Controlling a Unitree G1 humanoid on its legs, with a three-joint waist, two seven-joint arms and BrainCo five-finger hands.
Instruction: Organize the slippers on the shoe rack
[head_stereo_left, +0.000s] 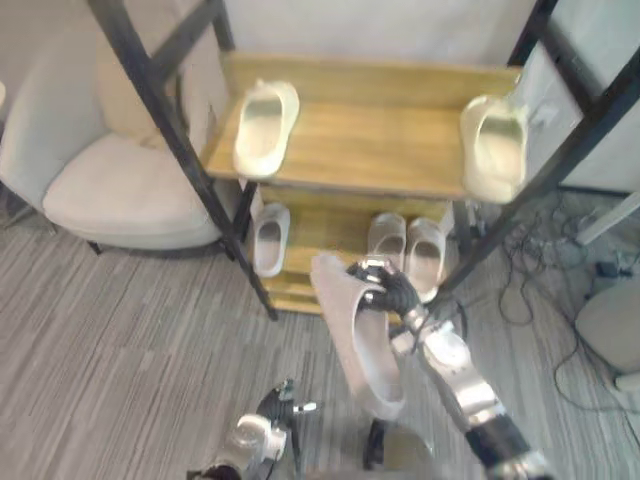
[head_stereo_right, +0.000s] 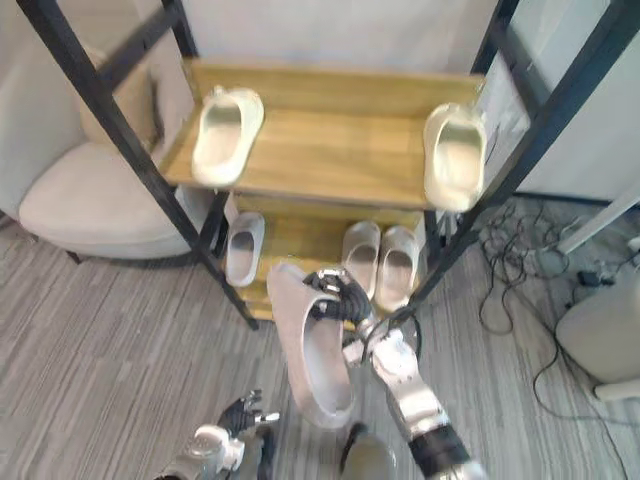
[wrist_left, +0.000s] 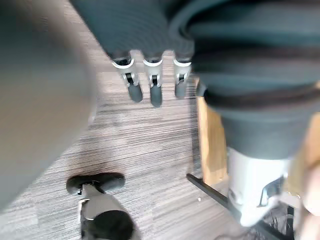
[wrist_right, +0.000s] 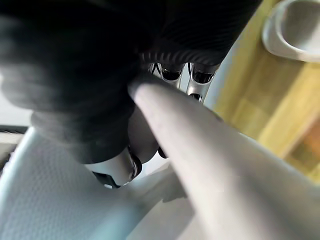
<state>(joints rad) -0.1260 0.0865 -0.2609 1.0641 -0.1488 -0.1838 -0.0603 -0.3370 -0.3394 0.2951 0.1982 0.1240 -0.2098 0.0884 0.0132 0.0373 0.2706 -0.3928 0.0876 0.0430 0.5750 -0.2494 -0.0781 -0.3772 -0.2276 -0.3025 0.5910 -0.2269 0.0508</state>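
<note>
Grey slipper (head_stereo_left: 366, 352), right fingers (head_stereo_left: 392, 293) curled round

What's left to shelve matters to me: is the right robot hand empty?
No, the right robot hand is curled round the edge of a grey slipper.

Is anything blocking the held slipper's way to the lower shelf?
Nothing visible does. The right hand holds the slipper just in front of the lower shelf, and the bare gap between the lone slipper and the pair is open.
</note>
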